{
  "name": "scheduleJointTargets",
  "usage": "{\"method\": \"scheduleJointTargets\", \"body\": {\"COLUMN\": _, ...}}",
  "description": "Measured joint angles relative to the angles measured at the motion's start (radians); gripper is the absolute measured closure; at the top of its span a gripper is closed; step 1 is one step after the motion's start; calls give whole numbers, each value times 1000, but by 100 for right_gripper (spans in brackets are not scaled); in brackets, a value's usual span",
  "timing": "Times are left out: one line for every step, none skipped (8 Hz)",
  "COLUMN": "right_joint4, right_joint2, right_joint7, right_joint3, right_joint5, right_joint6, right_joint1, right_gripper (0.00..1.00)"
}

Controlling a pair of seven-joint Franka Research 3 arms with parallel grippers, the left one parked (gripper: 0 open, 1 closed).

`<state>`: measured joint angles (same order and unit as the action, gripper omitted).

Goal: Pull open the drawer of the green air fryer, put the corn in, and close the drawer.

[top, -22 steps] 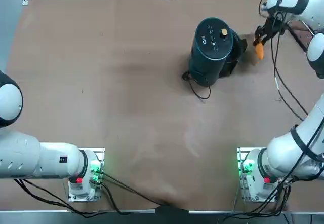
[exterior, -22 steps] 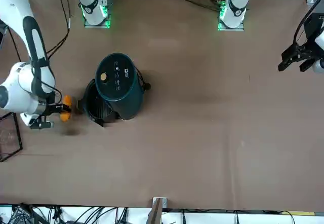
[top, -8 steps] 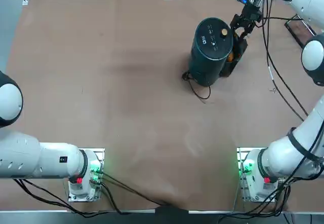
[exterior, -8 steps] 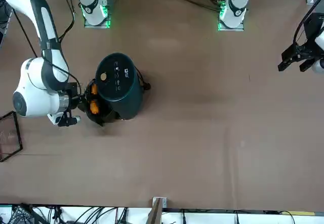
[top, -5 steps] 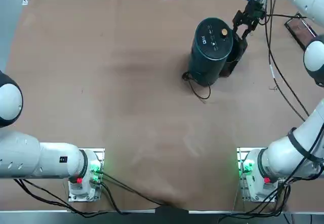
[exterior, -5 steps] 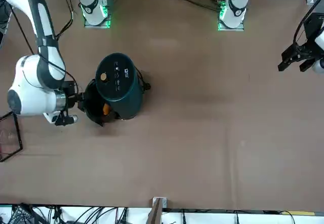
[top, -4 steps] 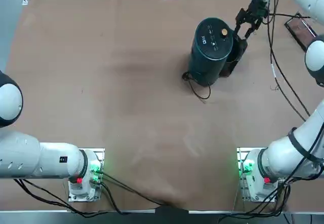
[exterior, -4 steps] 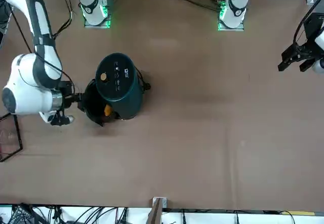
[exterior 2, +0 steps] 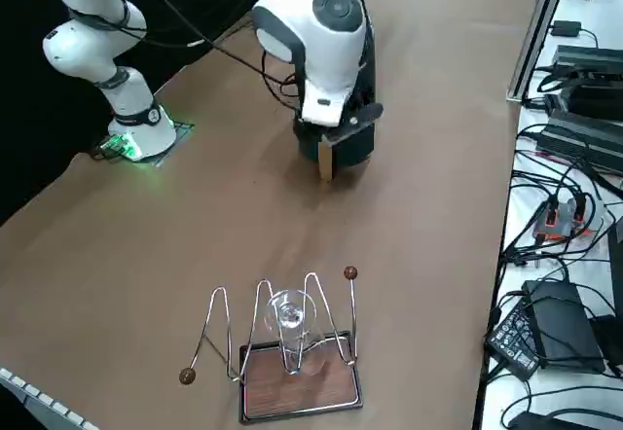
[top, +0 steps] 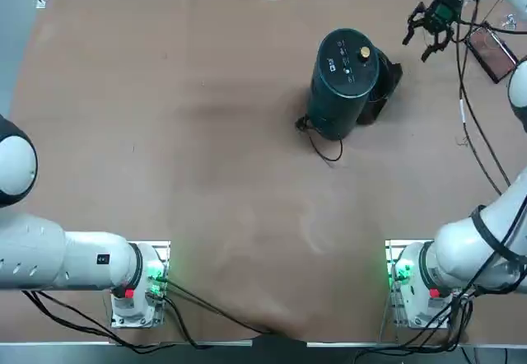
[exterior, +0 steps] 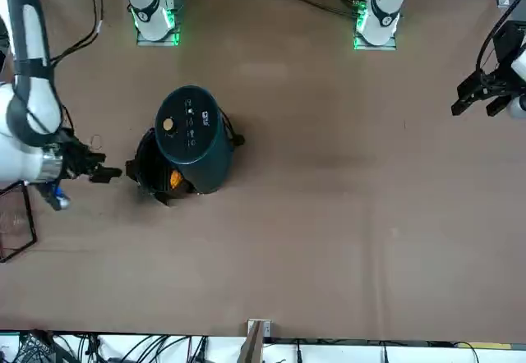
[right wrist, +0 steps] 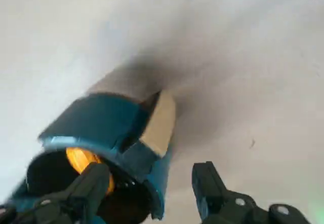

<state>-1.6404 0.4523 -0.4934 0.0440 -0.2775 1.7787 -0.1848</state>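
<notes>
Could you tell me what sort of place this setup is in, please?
Probably a robotics lab: robot arms bolted to a brown table, cables and electronics alongside, and an air fryer as a test prop.

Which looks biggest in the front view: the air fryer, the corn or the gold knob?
1. Air fryer, by far.
2. Corn, partly hidden in the open drawer.
3. Gold knob, though these two look nearly alike.

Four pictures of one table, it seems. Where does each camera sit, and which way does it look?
Top: overhead, both arm bases at its bottom, right gripper beyond the green air fryer.
Front: across the table, facing the robot; corn lies in the open drawer.
Right side: raised, looking diagonally; the arm hides the fryer.
Wrist: on the right arm, its open fingers near the drawer.
Front and wrist share the corn.
</notes>
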Motion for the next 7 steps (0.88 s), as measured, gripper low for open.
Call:
{"method": "scheduleJointTargets", "body": {"right_joint4": -1, "right_joint2": 8, "right_joint7": -120, "right_joint3": 0, "right_joint5": 0, "right_joint6": 0, "right_joint1": -11, "right_gripper": 0}}
{"method": "scheduleJointTargets", "body": {"right_joint4": -6, "right_joint2": 13, "right_joint7": -225, "right_joint3": 0, "right_joint5": 0, "right_joint6": 0, "right_joint1": -16, "right_gripper": 0}}
{"method": "scheduleJointTargets", "body": {"right_joint4": -18, "right_joint2": 16, "right_joint7": -302, "right_joint3": 0, "right_joint5": 0, "right_joint6": 0, "right_joint1": -21, "right_gripper": 0}}
{"method": "scheduleJointTargets", "body": {"right_joint4": -34, "right_joint2": 17, "right_joint7": -348, "right_joint3": 0, "right_joint5": 0, "right_joint6": 0, "right_joint1": -29, "right_gripper": 0}}
{"method": "scheduleJointTargets", "body": {"right_joint4": -47, "right_joint2": 20, "right_joint7": -382, "right_joint3": 0, "right_joint5": -1, "right_joint6": 0, "right_joint1": -38, "right_gripper": 0}}
{"method": "scheduleJointTargets", "body": {"right_joint4": -56, "right_joint2": 24, "right_joint7": -423, "right_joint3": 0, "right_joint5": -1, "right_joint6": 6, "right_joint1": -42, "right_gripper": 0}}
{"method": "scheduleJointTargets", "body": {"right_joint4": -61, "right_joint2": 28, "right_joint7": -464, "right_joint3": 1, "right_joint5": -1, "right_joint6": 21, "right_joint1": -42, "right_gripper": 0}}
